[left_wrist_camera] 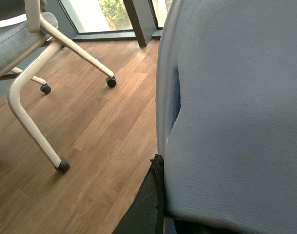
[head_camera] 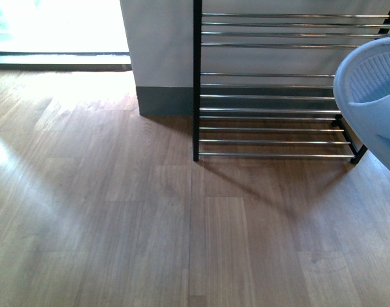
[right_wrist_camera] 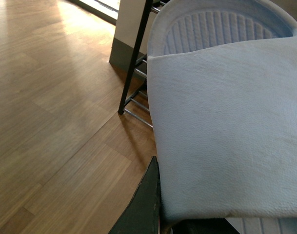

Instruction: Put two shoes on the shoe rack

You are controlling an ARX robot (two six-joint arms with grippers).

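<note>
From the front view, the shoe rack (head_camera: 271, 96) stands at 1 o'clock. A pale blue slide (head_camera: 374, 96) hangs in the air at 3 o'clock, across the rack's right end. My right claw (right_wrist_camera: 150, 204) is pinching that slide; one dark finger lies tight against the strap edge, the other is hidden under it. The left claw (left_wrist_camera: 153, 200) clamps the second slide (left_wrist_camera: 226, 97) the same way, high above the wood floor (left_wrist_camera: 99, 136), with an office chair (left_wrist_camera: 21, 44) well apart.

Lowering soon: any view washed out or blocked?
Front view: window blown out, glare on wooden floor, black rack of chrome rods sharp. Left wrist view: pale blue rubber slide fills half. Right wrist view: second pale blue slide blocks about half.
</note>
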